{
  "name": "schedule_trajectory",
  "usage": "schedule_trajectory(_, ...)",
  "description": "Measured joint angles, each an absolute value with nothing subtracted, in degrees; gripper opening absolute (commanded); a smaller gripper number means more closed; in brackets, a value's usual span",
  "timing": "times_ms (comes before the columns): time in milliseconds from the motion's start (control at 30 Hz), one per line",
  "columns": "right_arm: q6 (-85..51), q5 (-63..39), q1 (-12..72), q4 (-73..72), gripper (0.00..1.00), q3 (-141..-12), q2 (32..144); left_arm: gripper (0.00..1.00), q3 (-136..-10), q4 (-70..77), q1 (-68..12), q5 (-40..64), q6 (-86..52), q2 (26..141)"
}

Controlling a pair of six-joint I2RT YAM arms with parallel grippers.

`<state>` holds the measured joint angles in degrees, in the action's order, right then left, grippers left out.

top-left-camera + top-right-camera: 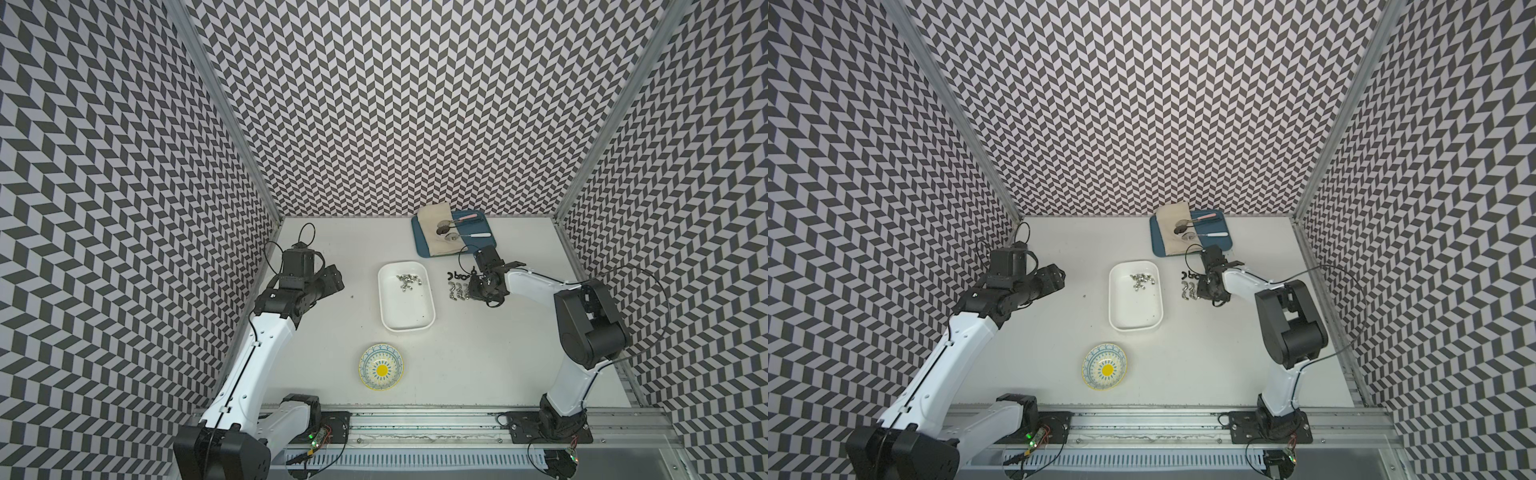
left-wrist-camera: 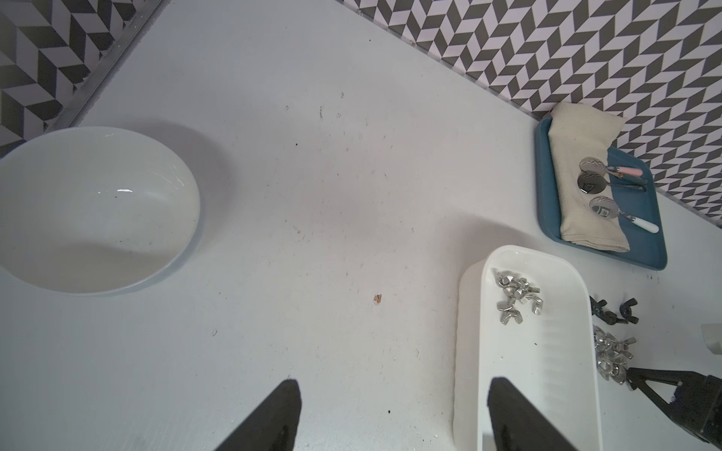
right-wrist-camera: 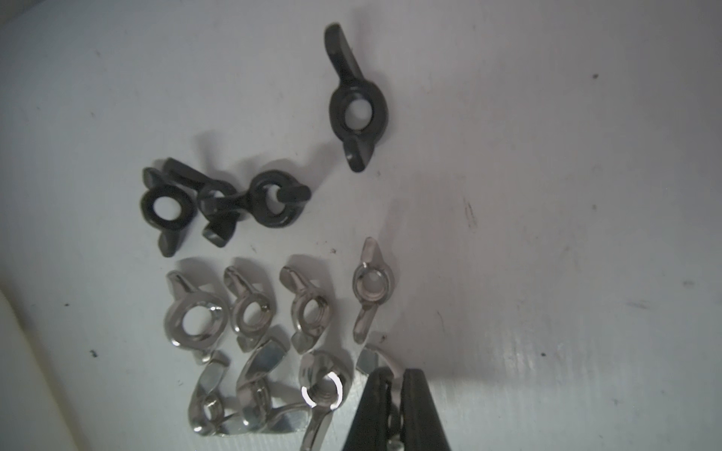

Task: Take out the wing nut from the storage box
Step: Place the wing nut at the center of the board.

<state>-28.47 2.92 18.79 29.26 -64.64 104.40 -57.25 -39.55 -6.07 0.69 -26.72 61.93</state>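
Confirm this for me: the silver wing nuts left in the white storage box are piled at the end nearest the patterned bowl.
Not right. Both top views show the silver wing nuts in the white storage box piled at the end nearest the blue tray, the far end from the patterned bowl.

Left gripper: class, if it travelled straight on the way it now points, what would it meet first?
Probably bare table, between the white bowl and the storage box. The left gripper is open and nothing lies ahead of the gap between its fingers, though the wrist view leaves depth unclear.
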Motion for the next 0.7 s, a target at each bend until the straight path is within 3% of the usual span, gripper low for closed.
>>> schedule_trajectory(333,-28.75,2.9,18.79,28.77,0.23,-64.64,104.71,0.79,-57.25,-39.55,-6.07,0.47,-26.72,61.93)
schedule_trajectory(700,-28.95,2.98,19.4,32.1,0.29,-68.51,102.52,0.79,-57.25,-39.55,-6.07,0.08,-26.74,61.93)
